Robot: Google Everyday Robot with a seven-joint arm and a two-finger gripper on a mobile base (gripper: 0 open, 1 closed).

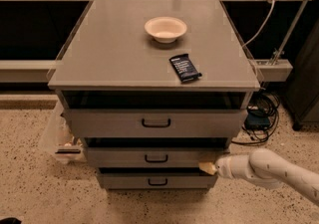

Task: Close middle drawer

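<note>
The middle drawer (124,158) is sitting second in the grey cabinet, pulled out a little, with a dark strip of its interior showing above its low flat front. It is looking like rigid sheet metal on runners: stiff, not fragile, and probably sliding straight back under a steady push, though the smooth front is likely giving little friction to a glancing contact. No grasp is being called for; a flat press on the front is serving better than the small dark loop handle (156,158) at its centre, and a push near that centre is less likely to skew the drawer than one at an end.

The pincer (208,168) is lying at the front's right end, near the lower corner, seemingly touching it, well to the right of the handle. Whether it is spread or pressed together I cannot tell. Its white arm (271,170) is reaching in low from the right.

The taller top drawer (99,124) and the bottom drawer (124,181) are also standing slightly open. On the counter (109,54) a pale bowl (166,29) and a dark packet (185,67) are lying apart.
</note>
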